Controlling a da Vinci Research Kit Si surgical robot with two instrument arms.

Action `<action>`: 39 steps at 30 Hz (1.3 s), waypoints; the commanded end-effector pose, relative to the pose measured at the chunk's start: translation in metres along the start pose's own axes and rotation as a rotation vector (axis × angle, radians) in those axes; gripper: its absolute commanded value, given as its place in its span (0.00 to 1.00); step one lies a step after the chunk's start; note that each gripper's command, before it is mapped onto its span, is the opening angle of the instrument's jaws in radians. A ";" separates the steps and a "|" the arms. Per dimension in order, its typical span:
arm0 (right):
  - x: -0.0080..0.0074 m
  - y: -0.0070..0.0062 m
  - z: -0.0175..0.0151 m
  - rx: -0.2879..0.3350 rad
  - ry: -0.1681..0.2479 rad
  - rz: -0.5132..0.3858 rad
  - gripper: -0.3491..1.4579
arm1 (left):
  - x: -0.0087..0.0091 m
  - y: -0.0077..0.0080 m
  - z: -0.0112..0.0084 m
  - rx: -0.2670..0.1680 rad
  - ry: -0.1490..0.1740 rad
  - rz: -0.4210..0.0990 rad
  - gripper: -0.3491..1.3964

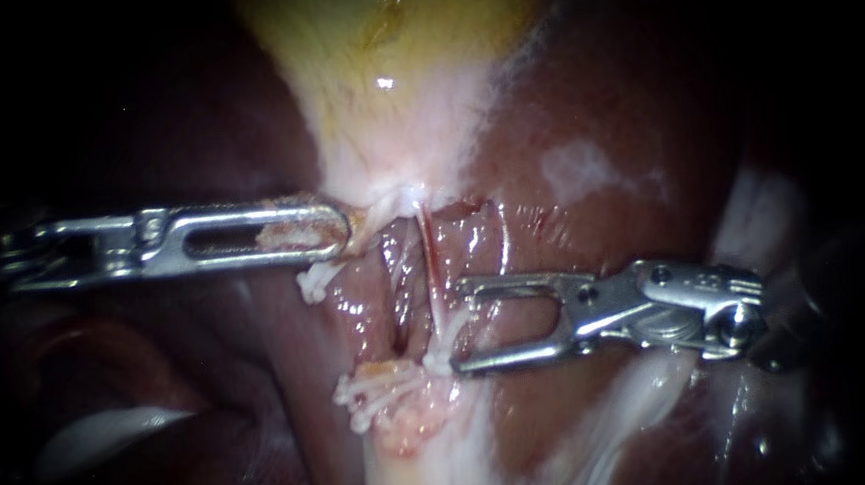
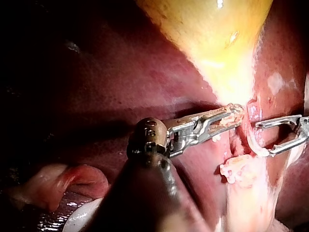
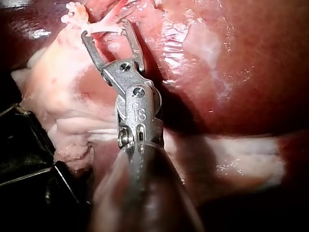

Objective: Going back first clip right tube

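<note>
Thin reddish right tube [image 1: 427, 258] runs from the yellow gallbladder [image 1: 381, 55] to my steel right instrument's [image 1: 458, 326] open, empty jaws. Likely soft, slippery, tearable: take it mid-length. My left instrument's [image 1: 346, 232] jaws clamp pale neck tissue [image 1: 380, 198]

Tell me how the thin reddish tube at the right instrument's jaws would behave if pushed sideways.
Probably floppy: the tube is a thin strand, so it should bend aside rather than resist. Likely slippery, since the tissue around it glistens wet. Possibly fragile, being far thinner than the open jaws of the right instrument.
</note>
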 end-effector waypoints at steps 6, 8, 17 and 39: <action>0.0018 -0.0001 -0.0025 0.007 -0.003 -0.061 0.47 | 0.0001 0.0001 0.0000 0.000 0.000 0.001 0.00; 0.0023 -0.0002 -0.0033 0.007 -0.004 -0.081 0.47 | 0.0001 0.0002 0.0001 0.000 0.000 0.001 0.00; 0.0048 -0.0002 -0.0066 0.014 -0.008 -0.179 0.47 | 0.0001 0.0002 0.0001 0.000 0.000 0.001 0.00; 0.0050 -0.0003 -0.0070 0.017 -0.008 -0.195 0.47 | 0.0017 0.0041 0.0057 -0.044 0.013 0.019 0.00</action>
